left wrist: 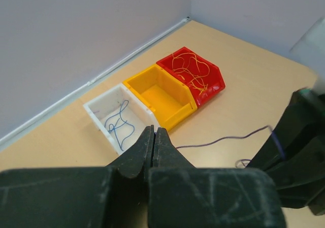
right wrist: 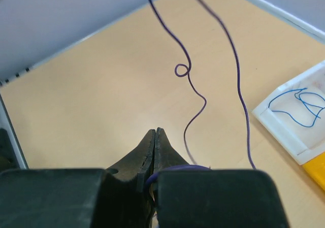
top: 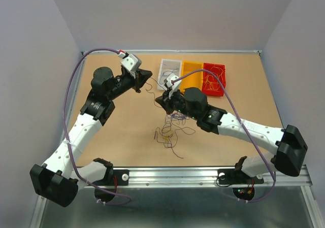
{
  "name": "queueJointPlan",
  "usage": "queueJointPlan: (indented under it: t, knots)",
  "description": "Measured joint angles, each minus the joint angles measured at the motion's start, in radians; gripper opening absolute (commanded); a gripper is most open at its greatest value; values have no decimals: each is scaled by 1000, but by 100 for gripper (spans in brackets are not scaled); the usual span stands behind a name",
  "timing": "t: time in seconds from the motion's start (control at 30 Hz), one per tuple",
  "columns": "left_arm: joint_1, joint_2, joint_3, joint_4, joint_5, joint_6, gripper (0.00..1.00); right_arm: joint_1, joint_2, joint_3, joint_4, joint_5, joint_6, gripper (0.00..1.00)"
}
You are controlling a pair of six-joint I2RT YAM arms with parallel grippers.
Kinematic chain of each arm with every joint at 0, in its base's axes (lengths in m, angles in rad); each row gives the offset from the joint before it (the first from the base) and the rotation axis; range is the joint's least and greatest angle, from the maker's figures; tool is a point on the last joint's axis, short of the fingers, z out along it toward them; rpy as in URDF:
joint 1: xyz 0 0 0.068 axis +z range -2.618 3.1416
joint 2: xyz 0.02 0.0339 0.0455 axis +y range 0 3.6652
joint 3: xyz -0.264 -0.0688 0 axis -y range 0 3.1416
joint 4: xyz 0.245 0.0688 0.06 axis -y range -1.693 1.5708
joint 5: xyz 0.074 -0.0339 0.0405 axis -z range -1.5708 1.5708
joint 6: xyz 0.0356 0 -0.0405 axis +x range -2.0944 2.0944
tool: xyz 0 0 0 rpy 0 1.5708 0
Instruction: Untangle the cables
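Note:
A loose tangle of thin cables lies mid-table, just below my right gripper. That gripper is shut on a dark purple cable, which loops into its jaws near the base. Two runs of this cable rise up and away toward my left gripper. The left gripper is shut too, with a sliver of purple at its tips. The same cable trails from behind its finger toward the right arm.
Three bins stand in a row at the back: a white bin with blue cables, an orange bin, and a red bin with yellow cables. The white bin also shows beside the right gripper.

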Motion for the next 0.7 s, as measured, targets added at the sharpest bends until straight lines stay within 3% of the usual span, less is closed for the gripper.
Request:
queueJointPlan:
  t: [0.1, 0.23, 0.47, 0.67, 0.7]
  knots:
    - [0, 1, 0, -5, 27, -11, 0, 0, 36, -39, 29, -7, -36, 1]
    - [0, 9, 0, -6, 60, -29, 0, 0, 65, -39, 142, -11, -82, 9]
    - [0, 77, 2, -44, 53, -53, 0, 0, 127, -42, 293, -2, -128, 11]
    - [0, 85, 2, -53, 6, -77, 0, 0, 148, -97, 422, 48, -166, 21]
    - [0, 85, 2, -54, -2, -79, 0, 0, 155, -100, 436, 59, -175, 27]
